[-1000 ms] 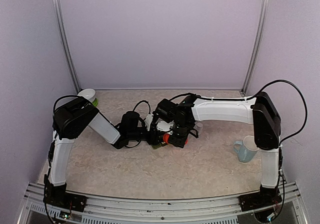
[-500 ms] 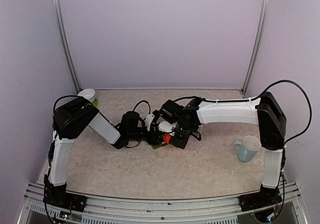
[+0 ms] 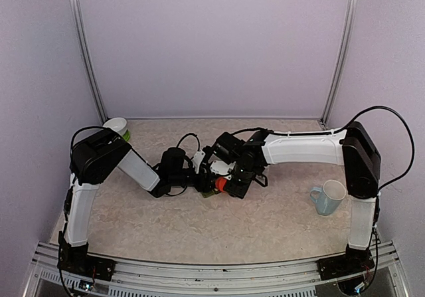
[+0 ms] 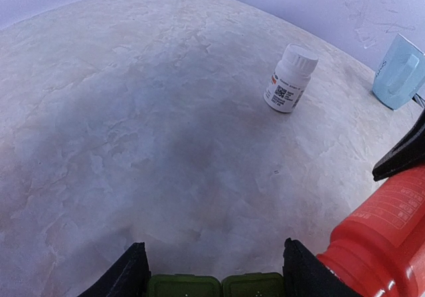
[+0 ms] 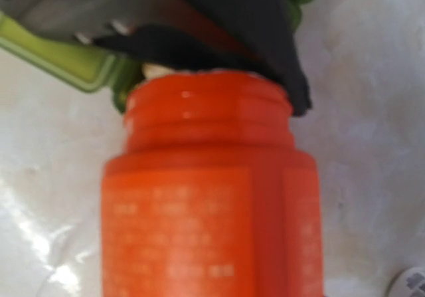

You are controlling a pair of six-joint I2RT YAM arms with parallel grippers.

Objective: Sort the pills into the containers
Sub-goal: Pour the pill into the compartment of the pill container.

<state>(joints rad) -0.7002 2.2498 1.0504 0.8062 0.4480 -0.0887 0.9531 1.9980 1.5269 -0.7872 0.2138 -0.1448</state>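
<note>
Containers [image 3: 208, 193], a short green strip of joined square compartments, lie on the marbled table [image 3: 199, 230] well to the left of the pale blue mug [image 3: 327, 198], at much the same depth as it. The left gripper [image 4: 216, 274] has hold of the strip. In the left wrist view its two black fingers [image 4: 129, 276] stand partly apart, the green strip fills the gap between them, and one finger rests against each end.

The right gripper [image 3: 234, 181] is closed partway around an orange-red bottle [image 5: 211, 197], which is also left of the mug and just beside the strip on the mug's side. In the right wrist view the bottle's open threaded mouth is tipped toward the green strip and nearly touches it. Something pale shows at the rim, too blurred to name. A black part lies across the strip beyond the mouth; I cannot tell whose it is.

A white pill bottle [image 4: 290, 78] with its cap on stands upright, apart from the mug, on the strip's side of it. A white bowl [image 3: 116, 123] sits far to the left of the mug and farther back.
</note>
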